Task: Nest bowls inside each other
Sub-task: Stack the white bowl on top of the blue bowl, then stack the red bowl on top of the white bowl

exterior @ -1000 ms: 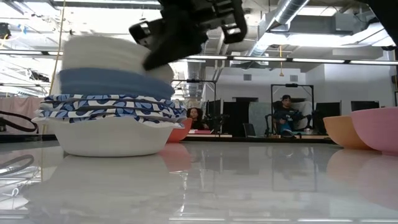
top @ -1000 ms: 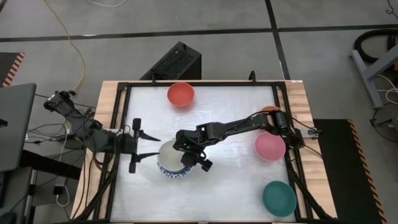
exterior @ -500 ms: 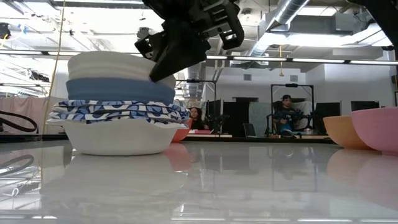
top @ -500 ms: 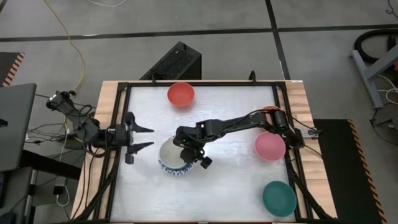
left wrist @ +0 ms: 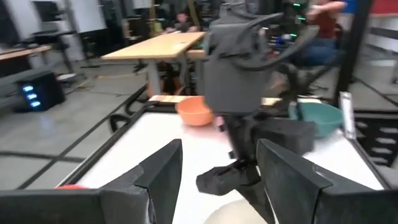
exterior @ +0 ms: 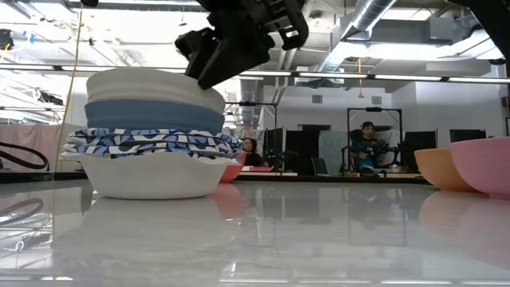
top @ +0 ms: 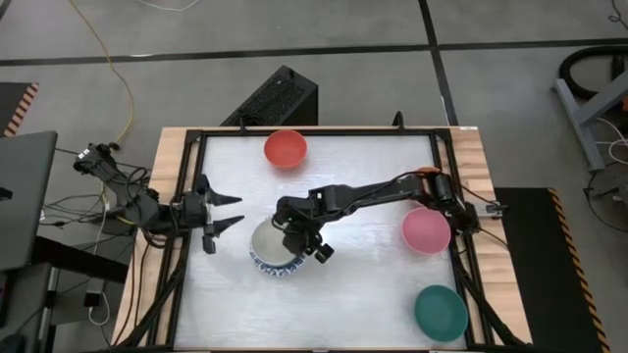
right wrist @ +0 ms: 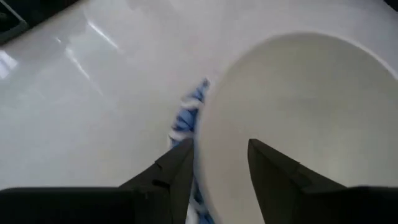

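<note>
A stack of nested bowls (top: 270, 247) stands left of the table's middle. Its bottom is a white bowl (exterior: 151, 177); above it lie blue-patterned rims (exterior: 151, 142), a dark blue bowl (exterior: 155, 115) and a cream bowl (exterior: 147, 82) on top. My right gripper (top: 302, 240) is open just over the stack's right side. In the right wrist view its fingers (right wrist: 177, 171) straddle the cream bowl's rim (right wrist: 202, 134). My left gripper (top: 241, 211) waits open near the table's left edge, left of the stack and clear of it. My right gripper stands astride the cream bowl's rim (right wrist: 200, 149), one finger inside the bowl and one outside. It slants down from the table's right side. Whether either finger touches the rim I cannot tell. The bowl sits level in the stack.
Single bowls lie apart: red (top: 285, 147) at the far edge, orange (top: 424, 174) partly under the right arm, pink (top: 426, 230) at the right, teal (top: 440, 312) at the near right. A black frame (top: 196, 137) rims the table. People sit in the room beyond.
My right gripper has opened, let go of the cream bowl and risen a little. The cream bowl, tilted before, now sits level on the stack. My left gripper has drawn back from beside the stack toward the table's left and far edges, staying open.
</note>
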Robot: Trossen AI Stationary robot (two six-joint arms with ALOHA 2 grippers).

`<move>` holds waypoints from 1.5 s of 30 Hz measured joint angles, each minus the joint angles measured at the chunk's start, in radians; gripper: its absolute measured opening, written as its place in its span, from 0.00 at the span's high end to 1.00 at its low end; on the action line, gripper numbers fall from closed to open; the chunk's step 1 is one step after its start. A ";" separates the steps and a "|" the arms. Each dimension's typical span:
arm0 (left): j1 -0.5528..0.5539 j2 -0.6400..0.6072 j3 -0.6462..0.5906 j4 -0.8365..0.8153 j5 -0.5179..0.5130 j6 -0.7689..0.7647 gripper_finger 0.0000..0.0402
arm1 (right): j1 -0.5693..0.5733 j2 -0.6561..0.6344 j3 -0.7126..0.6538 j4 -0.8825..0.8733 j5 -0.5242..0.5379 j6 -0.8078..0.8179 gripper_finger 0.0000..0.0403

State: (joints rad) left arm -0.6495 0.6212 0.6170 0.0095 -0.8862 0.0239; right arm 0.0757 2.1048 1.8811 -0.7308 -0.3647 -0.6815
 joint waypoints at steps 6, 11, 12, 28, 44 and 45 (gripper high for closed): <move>0.000 0.000 0.000 -0.076 -0.092 -0.068 0.51 | -0.038 0.000 0.105 -0.121 0.082 -0.023 0.56; 0.000 0.000 0.000 -0.172 -0.102 -0.141 0.51 | -0.123 0.000 0.138 -0.155 0.143 -0.023 0.56; 0.000 0.000 0.000 -0.187 -0.102 -0.149 0.51 | -0.143 0.000 0.139 -0.155 0.143 -0.021 0.56; 0.000 0.000 0.000 -0.410 -0.152 -0.313 0.51 | -0.383 0.042 0.138 -0.017 0.079 -0.034 0.56; 0.000 0.000 0.000 -0.493 -0.195 -0.351 0.51 | -0.521 0.175 0.137 0.016 0.080 -0.027 0.56; 0.000 0.000 0.000 -0.493 -0.199 -0.351 0.51 | -0.521 0.175 0.137 0.014 0.082 -0.026 0.56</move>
State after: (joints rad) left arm -0.6493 0.6216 0.6170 -0.4833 -1.0848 -0.3267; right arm -0.4450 2.2803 2.0178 -0.7166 -0.2828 -0.7080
